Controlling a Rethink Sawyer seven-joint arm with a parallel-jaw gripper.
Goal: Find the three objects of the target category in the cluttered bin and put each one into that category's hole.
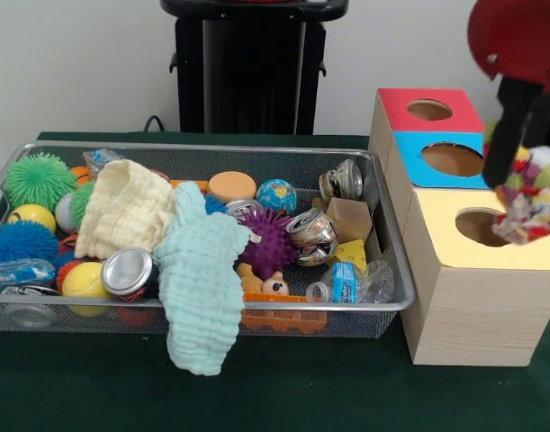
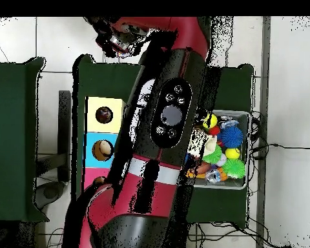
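Note:
The bin is a long silver wire-mesh basket full of clutter; its left end shows in the overhead view. The yellow-topped wooden box stands to its right, with its round hole near the middle of the top. The box also shows in the overhead view. My gripper comes down from the upper right. It is shut on a multicoloured rag-like toy, which hangs just above and right of the hole. In the overhead view the gripper lies at the top, beyond the boxes.
A blue-topped box and a red-topped box stand behind the yellow one. The bin holds spiky balls, crushed cans, a cream cloth and a mint cloth draped over the front rim.

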